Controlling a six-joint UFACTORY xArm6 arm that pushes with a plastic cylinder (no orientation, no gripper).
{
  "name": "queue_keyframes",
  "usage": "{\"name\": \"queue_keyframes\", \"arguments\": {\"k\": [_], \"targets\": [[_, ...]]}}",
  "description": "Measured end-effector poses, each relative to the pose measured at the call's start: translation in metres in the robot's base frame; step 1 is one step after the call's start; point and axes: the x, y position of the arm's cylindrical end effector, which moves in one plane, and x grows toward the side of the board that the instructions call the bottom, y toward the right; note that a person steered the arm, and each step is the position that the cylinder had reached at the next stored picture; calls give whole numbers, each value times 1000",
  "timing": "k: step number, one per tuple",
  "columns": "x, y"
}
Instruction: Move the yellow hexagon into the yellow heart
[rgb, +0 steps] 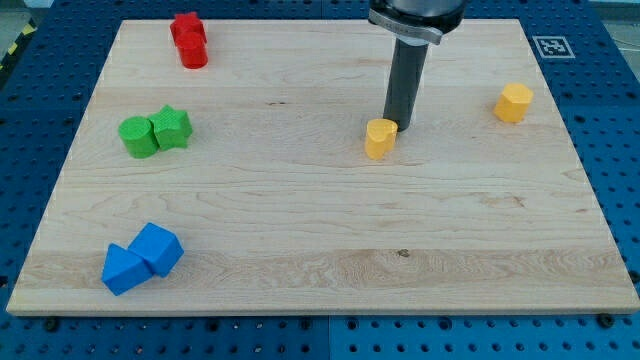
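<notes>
Nearest you, at the view's bottom left of the tabletop (300, 250), two blue blocks sit touching: a blue cube (157, 248) and, just beside it toward the left, a second blue block (123, 269) with an angular shape that is hard to name.

Farther up on the left you find a green pair, also touching: a rounded green block (138, 137) and a green star-like block (172, 128).

Near the middle of the board stands the yellow heart (380, 138), a small upright block with a notched top and plain matte faces. Your tool here is only a straight dark rod with nothing to open or close; my tip (402, 127) rests just behind the heart's upper right edge, touching it or very nearly so.

The yellow hexagon (514, 103) sits well apart from the heart, toward the view's right and a little higher, upright, with flat sides and a lighter top face, alone on bare wood.

At the view's top left you see two red blocks (189, 41) pressed together, shapes unclear.

At the far right corner a square black-and-white marker tag (552, 45) lies on the blue table just off the board; it carries a pattern and no readable writing. None of the blocks bears any label.
</notes>
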Motion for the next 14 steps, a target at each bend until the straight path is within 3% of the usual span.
{"name": "queue_keyframes", "arguments": {"k": [3, 5, 7, 8, 9, 13, 14], "targets": [[22, 97], [24, 104], [27, 173], [25, 202], [-6, 224], [-38, 97], [-62, 106]]}}
